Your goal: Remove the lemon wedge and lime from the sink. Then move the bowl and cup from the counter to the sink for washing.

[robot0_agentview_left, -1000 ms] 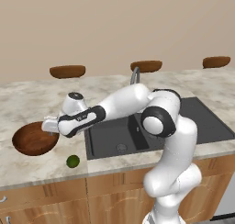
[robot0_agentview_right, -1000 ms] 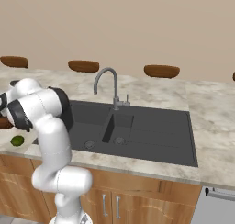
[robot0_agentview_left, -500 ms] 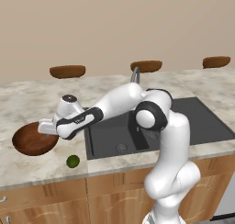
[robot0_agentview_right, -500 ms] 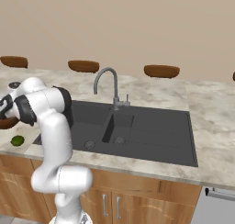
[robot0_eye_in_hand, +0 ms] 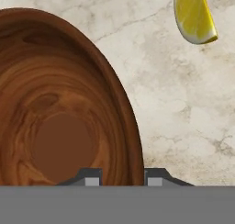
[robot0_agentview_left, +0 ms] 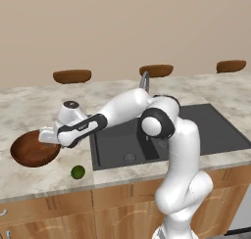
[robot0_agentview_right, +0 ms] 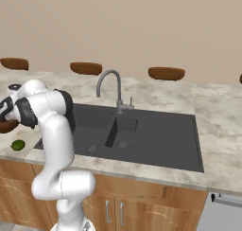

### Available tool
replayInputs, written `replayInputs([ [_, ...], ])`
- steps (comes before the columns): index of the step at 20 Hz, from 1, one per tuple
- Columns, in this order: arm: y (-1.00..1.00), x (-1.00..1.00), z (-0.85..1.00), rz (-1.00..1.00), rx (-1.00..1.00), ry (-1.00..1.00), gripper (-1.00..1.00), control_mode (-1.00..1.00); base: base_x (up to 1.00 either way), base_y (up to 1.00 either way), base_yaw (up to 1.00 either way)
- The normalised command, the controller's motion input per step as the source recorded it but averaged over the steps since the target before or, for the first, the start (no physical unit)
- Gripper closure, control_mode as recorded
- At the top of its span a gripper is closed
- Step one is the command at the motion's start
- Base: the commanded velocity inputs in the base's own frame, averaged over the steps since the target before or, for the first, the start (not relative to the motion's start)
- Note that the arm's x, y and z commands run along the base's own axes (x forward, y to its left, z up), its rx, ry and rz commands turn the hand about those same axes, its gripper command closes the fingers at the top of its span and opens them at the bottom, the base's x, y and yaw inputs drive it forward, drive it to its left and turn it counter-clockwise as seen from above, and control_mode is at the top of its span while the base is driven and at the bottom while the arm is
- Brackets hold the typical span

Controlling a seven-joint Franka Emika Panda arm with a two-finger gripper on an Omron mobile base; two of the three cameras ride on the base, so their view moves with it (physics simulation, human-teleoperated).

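The reddish-brown wooden bowl [robot0_agentview_left: 30,151] [robot0_eye_in_hand: 59,117] [robot0_agentview_right: 6,127] rests on the marble counter left of the sink [robot0_agentview_left: 215,130] [robot0_agentview_right: 156,130]. My gripper [robot0_agentview_left: 49,135] [robot0_eye_in_hand: 123,179] sits at the bowl's right rim. One fingertip is inside the wall and one outside, drawn in on it. The lemon wedge [robot0_eye_in_hand: 193,16] lies on the counter just beyond the bowl. Near the counter's front edge, below the bowl, sits the dark green lime [robot0_agentview_left: 77,172] [robot0_agentview_right: 18,145]. The cup is out of view.
A curved grey faucet [robot0_agentview_right: 111,85] [robot0_agentview_left: 144,81] stands behind the dark double basin. Brown stool tops [robot0_agentview_left: 72,76] [robot0_agentview_left: 156,70] [robot0_agentview_left: 231,65] line the far side of the counter. Wooden cabinet fronts [robot0_agentview_right: 118,211] run under the counter.
The hand has moved down and left onto the bowl's rim, and the jaws have gone from wide open to closed in on the rim. The bowl has shifted slightly left and the lime has stayed put.
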Motion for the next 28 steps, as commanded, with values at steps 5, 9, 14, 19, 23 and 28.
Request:
replayInputs([
  [5, 0.01, 0.0, 0.1, -0.02, 0.03, 0.13, 1.0, -1.0, 0.0, 0.0, 0.0],
  [9, -0.02, 0.0, 0.33, 0.0, 0.01, 0.07, 1.0, -1.0, 0.0, 0.0, 0.0],
  [14, -0.18, -0.05, 0.42, -0.03, 0.0, 0.0, 1.0, -1.0, 0.0, 0.0, 0.0],
  [19, -0.25, -0.16, 0.43, -0.07, 0.0, 0.0, 1.0, -1.0, 0.0, 0.0, 0.0],
  [23, -0.32, -0.14, 0.4, -0.11, 0.0, 0.0, 1.0, -1.0, 0.0, 0.0, 0.0],
  [28, -0.43, -0.14, 0.31, -0.15, 0.0, 0.03, 1.0, -1.0, 0.0, 0.0, 0.0],
])
